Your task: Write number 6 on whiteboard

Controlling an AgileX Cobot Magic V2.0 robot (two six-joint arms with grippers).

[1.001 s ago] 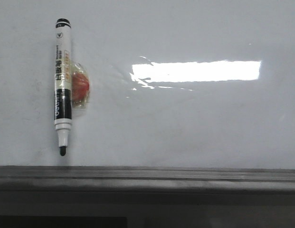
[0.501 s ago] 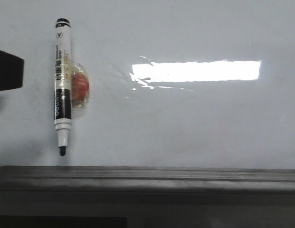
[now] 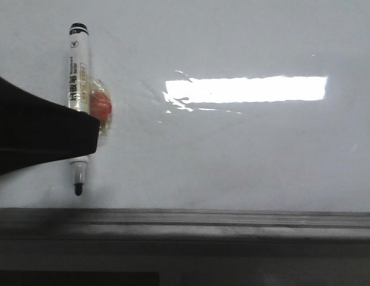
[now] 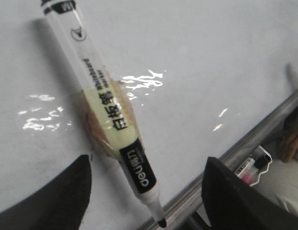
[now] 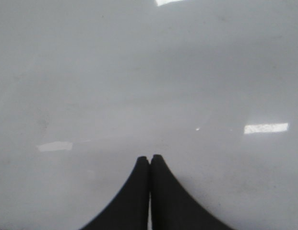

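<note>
So, nothing written yet: the whiteboard [image 3: 244, 155] is blank, no number 6 on it, all strokes left to do. Nearest is the dark grey ledge [image 3: 232, 223], matte, ridged. My left pincer [image 4: 146, 194] is spread wide, its black fingers [image 4: 57, 196] straddling the marker [image 4: 108, 112] without touching it. The marker is a slim white plastic barrel with a black band and bare tip, lying flat over a red-orange blob [image 3: 102, 110]. My right pincer [image 5: 149, 165] is pressed together, holding nothing. Beyond is glossy board with rectangular glare [image 3: 247, 89].

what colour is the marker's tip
Black; the marker's tip shows best in the left wrist view.
</note>
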